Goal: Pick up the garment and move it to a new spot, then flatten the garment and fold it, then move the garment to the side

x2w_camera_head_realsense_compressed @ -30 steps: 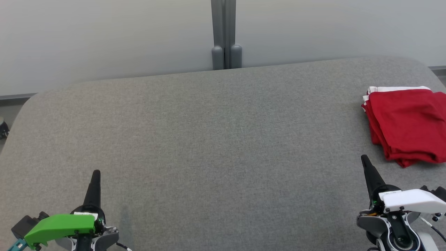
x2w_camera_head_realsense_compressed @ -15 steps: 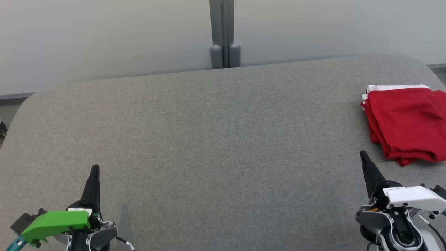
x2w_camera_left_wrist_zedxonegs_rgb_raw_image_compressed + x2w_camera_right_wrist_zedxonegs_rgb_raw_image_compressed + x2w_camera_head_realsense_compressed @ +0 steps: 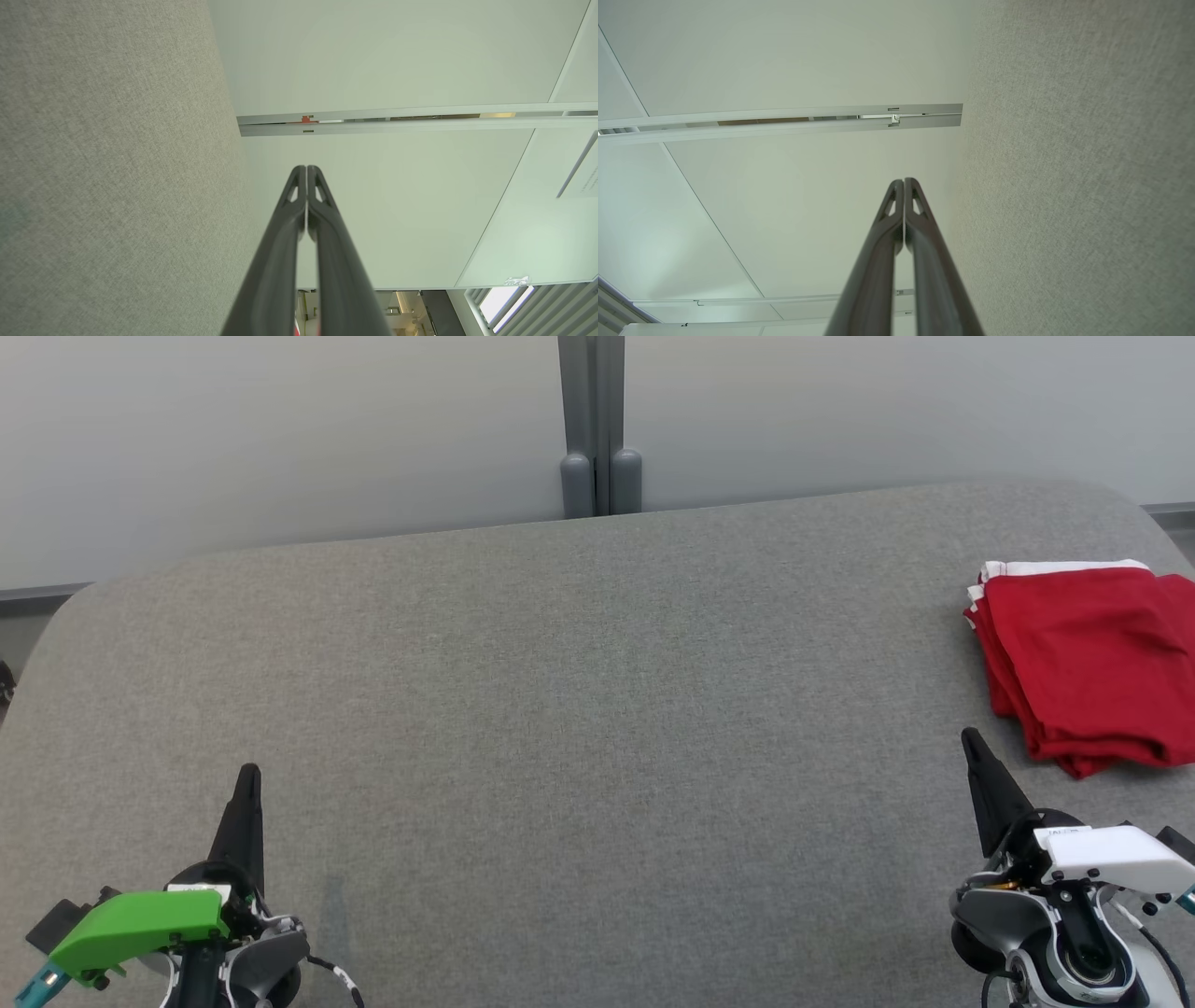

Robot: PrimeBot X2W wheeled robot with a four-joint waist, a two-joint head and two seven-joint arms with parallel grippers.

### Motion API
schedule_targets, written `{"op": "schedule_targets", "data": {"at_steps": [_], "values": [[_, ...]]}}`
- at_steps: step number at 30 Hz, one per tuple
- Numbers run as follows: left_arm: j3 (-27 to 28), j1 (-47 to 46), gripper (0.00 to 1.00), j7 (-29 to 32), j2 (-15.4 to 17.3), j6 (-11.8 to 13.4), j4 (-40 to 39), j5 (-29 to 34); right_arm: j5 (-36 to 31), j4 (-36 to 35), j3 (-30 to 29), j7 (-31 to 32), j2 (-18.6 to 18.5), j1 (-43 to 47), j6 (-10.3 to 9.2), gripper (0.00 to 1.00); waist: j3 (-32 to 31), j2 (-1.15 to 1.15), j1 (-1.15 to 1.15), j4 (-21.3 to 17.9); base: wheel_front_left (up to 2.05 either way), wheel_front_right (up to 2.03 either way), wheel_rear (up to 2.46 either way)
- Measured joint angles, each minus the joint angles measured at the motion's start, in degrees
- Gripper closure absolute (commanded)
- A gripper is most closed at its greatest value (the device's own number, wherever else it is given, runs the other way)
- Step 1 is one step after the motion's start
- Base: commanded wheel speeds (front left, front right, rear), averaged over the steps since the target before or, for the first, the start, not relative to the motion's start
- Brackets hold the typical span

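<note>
The garment (image 3: 1088,663) is red with white trim, folded into a neat stack at the right edge of the grey padded table (image 3: 579,709). My right gripper (image 3: 971,739) stands just below and left of it, apart from the cloth, its fingers pressed together with nothing between them. At the lower left, far from the garment, my left gripper (image 3: 248,775) is shut and empty too. Both wrist views look along closed fingertips, the left gripper (image 3: 306,169) and the right gripper (image 3: 904,181), with the table's fabric at one side and pale wall panels beyond.
A grey post (image 3: 597,425) joins the pale wall panels behind the table's far edge. The table has rounded corners at the far left and far right. Wide bare fabric lies between my two grippers.
The head camera has shifted a little, so the whole picture moves. Both grippers sit slightly higher in the picture than before. The folded garment lies as it did.
</note>
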Motion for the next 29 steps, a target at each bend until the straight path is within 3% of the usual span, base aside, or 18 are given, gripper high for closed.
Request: {"op": "schedule_targets", "data": {"at_steps": [29], "values": [[0.05,0.00,1.00,0.01,0.00,-0.01,0.01,0.00,0.00,0.03,-0.01,0.00,0.01,0.00,0.00,1.00,0.00,0.00,0.00,0.00,0.00,0.00,0.00]]}}
